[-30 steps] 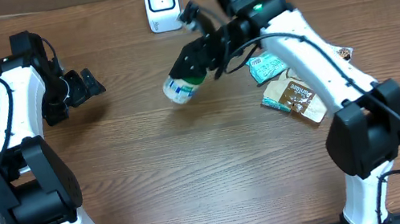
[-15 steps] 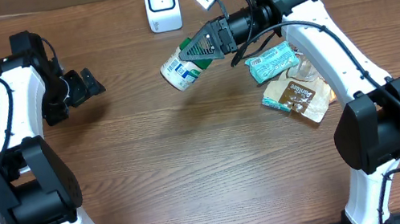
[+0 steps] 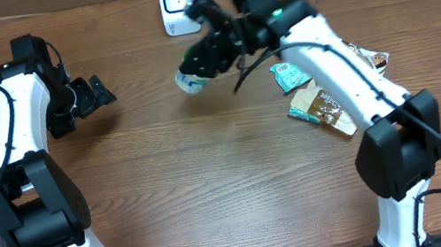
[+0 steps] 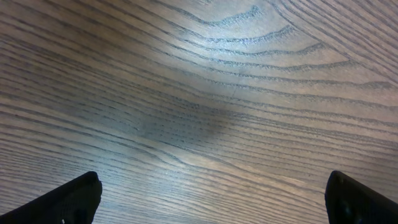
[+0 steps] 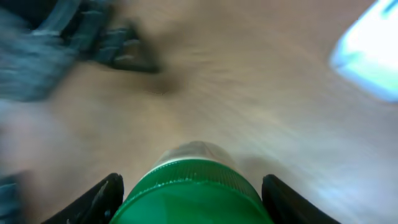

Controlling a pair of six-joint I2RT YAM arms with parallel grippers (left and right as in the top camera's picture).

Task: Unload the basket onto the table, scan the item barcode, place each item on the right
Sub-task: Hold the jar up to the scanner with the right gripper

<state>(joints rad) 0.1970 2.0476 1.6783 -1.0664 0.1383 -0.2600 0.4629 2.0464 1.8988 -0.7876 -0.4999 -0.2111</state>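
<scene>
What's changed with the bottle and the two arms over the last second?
The right gripper kept hold of the green-capped bottle, twisted at the wrist and carried it a little nearer the white scanner. The gripper now covers most of the bottle. Nothing was let go. The left gripper stayed open and in place, and the snack packets did not move.

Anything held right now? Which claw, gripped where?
Right claw holds the bottle by its green cap end. Left claw is open, holding nothing.
</scene>
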